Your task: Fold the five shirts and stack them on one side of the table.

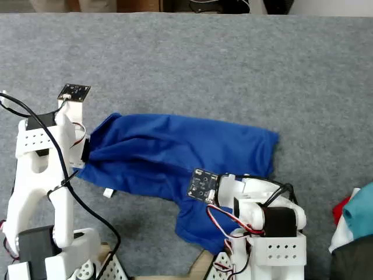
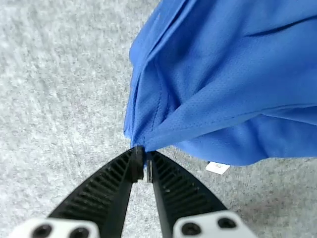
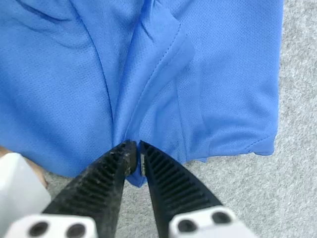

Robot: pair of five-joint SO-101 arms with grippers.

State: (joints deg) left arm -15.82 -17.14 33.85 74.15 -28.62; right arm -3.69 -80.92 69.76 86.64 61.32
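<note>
A blue shirt (image 1: 175,154) lies spread and creased across the middle of the grey table. My left gripper (image 2: 143,163) is shut on a bunched edge of the blue shirt (image 2: 223,84) at its left end; in the high view that gripper (image 1: 86,150) sits at the cloth's left side. A white tag (image 2: 218,168) hangs under the fabric there. My right gripper (image 3: 137,157) is shut on a fold of the blue shirt (image 3: 198,74) near its hem, at the near right part of the cloth by the right arm (image 1: 245,201).
A pile of other clothes (image 1: 352,219), teal, red and white, lies at the right edge of the table. Grey table surface (image 1: 204,64) stretches open behind the shirt. The arm bases stand at the near edge.
</note>
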